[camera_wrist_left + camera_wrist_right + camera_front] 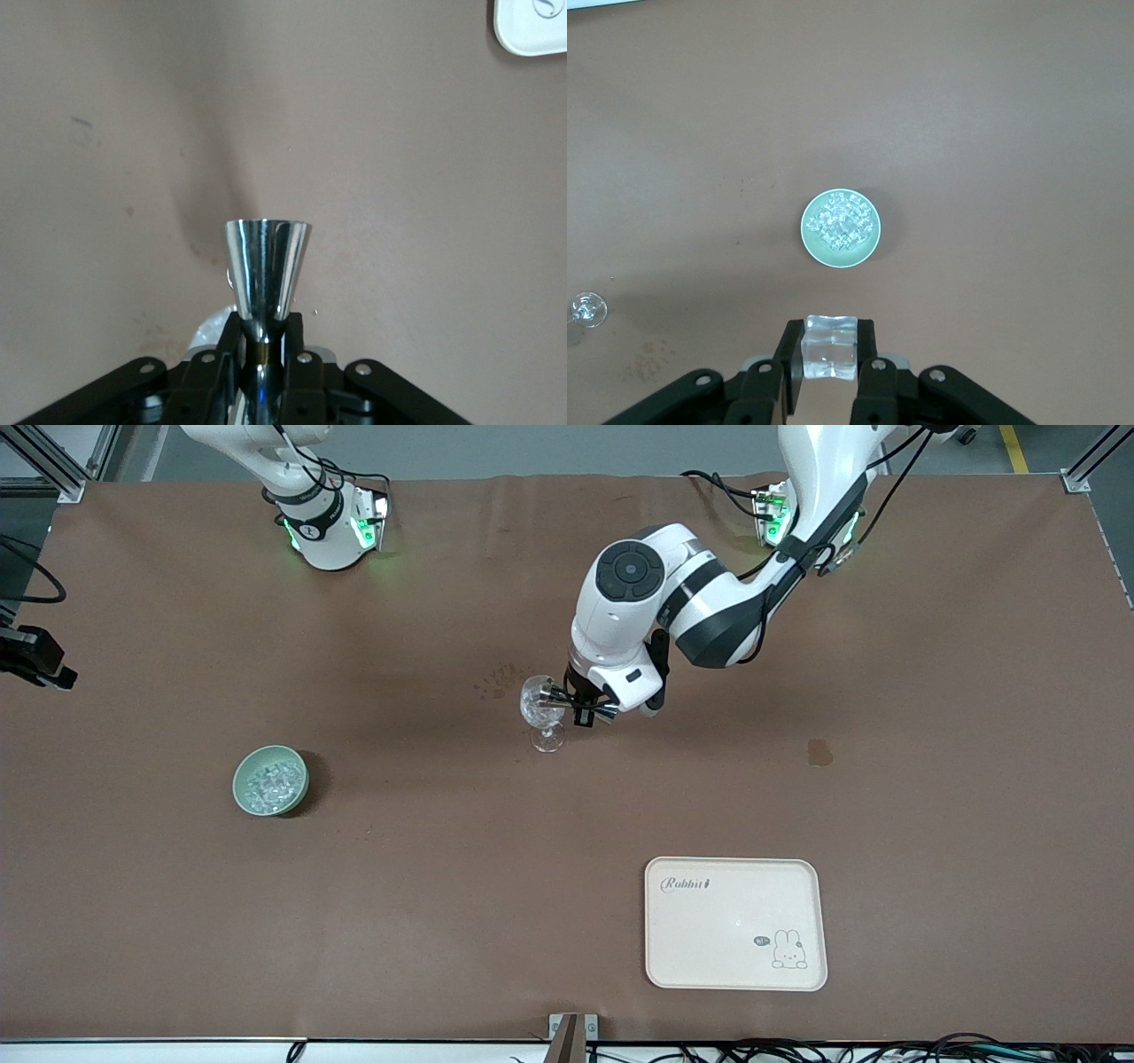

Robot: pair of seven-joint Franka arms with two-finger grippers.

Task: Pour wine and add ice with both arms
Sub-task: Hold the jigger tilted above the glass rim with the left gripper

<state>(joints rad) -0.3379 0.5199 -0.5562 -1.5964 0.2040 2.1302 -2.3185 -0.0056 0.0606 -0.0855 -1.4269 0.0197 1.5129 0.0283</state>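
Worktop (443, 921) carries a tray (735, 923) at the near edge and a bowl (270, 780) of ice (270, 784) toward the right arm's end. Front view alone shows the left gripper (585, 710) tipping the clamped jigger (580, 707) over the glass (542, 713). Only the right wrist view shows the right gripper (830, 354) clamping an ice cube (829, 347) above the bowl.

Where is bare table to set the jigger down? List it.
Bare cloth lies between the bowl and the tray, and the tray itself is bare. Crowded only at the glass, where the left gripper holds the jigger.
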